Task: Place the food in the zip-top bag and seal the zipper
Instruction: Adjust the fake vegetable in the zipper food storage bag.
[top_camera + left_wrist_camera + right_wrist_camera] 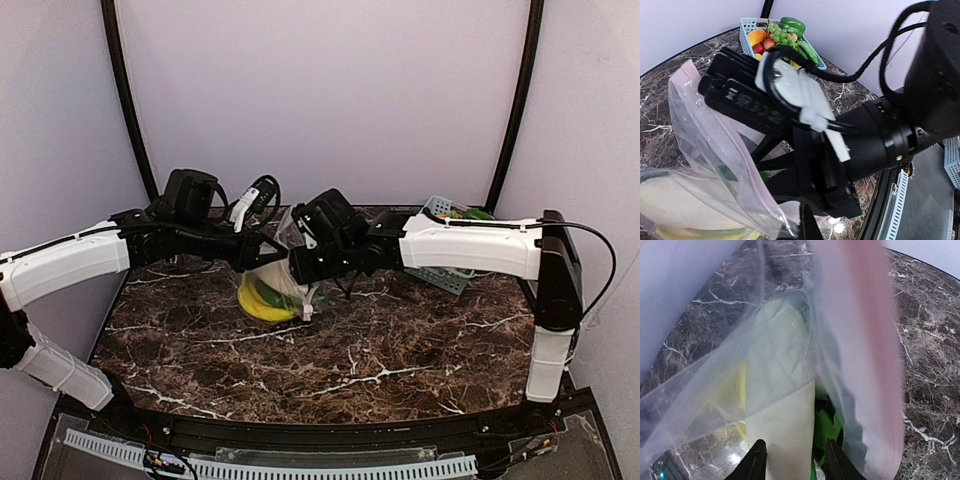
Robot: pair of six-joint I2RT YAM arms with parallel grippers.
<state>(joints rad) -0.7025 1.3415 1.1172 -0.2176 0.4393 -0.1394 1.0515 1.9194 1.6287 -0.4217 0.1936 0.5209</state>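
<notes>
Dark marbled surface [400,350], pale lilac walls [330,90] behind it, and two black poles, one on the left [125,100] and one on the right [515,100]. Two arms meet in the middle. From the left comes the left arm [70,265]; its left hand [268,256] is closed tight and, as far as the overhead view lets me see, pinches the left side of the zip-top bag [285,275]. There's one bag, held up off-centre to the left with its mouth upward. In its bottom sit one yellow banana bunch [258,303] and some green pieces [276,297]. Next, the right hand [303,268], reaching in from the right arm [470,245]. Its own camera shows what the overhead cannot: the fingers [757,462] stand about half apart, gripping the long white vegetable [782,405], which points down into the bag. Leafy green [827,432] lies beside it, and the zipper [865,315] is a blurred pink band hanging open on the right. Far right there's one blue-grey basket [440,208], mostly hidden behind the arm from above. The left wrist view shows it properly: green grapes [777,32], a green pepper [791,24], a cucumber [807,50] and two small red fruits [764,46]. That view shows only the tips of the left fingers themselves.
</notes>
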